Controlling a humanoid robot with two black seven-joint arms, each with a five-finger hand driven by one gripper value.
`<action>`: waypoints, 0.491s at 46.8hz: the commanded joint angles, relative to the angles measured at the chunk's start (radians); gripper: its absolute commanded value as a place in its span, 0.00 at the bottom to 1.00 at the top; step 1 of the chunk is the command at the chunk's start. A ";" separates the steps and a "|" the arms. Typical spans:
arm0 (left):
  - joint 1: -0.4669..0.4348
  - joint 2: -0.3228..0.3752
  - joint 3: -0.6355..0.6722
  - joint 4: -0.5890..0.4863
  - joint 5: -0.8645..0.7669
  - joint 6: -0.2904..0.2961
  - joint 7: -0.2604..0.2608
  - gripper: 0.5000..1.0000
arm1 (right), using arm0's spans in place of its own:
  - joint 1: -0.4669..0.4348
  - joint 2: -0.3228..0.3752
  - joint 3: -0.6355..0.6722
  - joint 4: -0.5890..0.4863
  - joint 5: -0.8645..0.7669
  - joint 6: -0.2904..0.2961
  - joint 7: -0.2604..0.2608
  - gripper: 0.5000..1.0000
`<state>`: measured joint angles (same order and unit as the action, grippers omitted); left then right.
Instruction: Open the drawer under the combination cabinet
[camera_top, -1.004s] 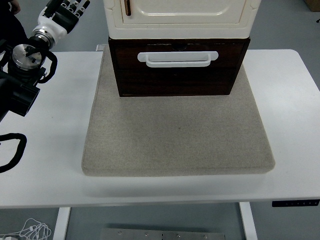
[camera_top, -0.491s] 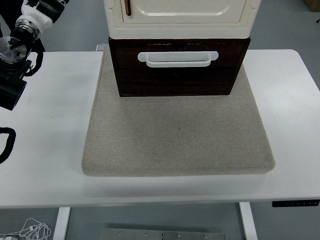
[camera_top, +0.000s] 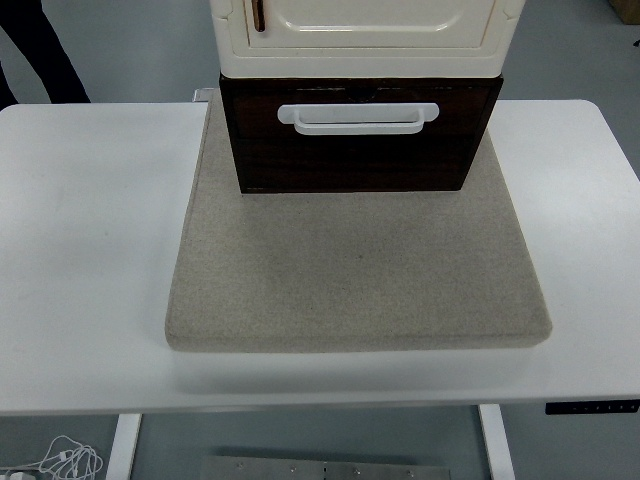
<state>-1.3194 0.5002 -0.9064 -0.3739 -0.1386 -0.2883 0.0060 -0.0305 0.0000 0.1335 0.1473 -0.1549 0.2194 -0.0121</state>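
Standing on mat (camera_top: 355, 270), cabinet (camera_top: 360, 35), drawer (camera_top: 358, 150) w/ white handle (camera_top: 358, 119)

One cream cabinet (camera_top: 360, 35), one dark drawer (camera_top: 355, 150) with one white handle (camera_top: 358, 118), one grey mat (camera_top: 355, 265), one white table (camera_top: 90, 250).

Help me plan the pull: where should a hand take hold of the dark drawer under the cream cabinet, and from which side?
Probably by the white handle on the front of the drawer. It is a wide horizontal bar standing off the dark face, so fingers can hook behind it. Come from the table's near side, over the grey mat, and pull toward the near edge.
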 joint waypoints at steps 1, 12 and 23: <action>-0.037 0.015 0.003 -0.029 0.031 0.001 0.000 1.00 | 0.000 0.000 0.000 0.000 0.000 0.000 0.000 0.85; -0.133 0.081 0.040 -0.180 0.140 0.006 0.003 1.00 | 0.000 0.000 0.000 0.000 0.000 0.000 0.000 0.85; -0.261 0.093 0.067 -0.240 0.218 -0.005 0.003 1.00 | 0.000 0.000 0.000 0.000 0.000 0.000 0.000 0.85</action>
<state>-1.5504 0.5924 -0.8514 -0.5969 0.0512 -0.2829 0.0097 -0.0306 0.0000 0.1332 0.1471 -0.1549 0.2194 -0.0122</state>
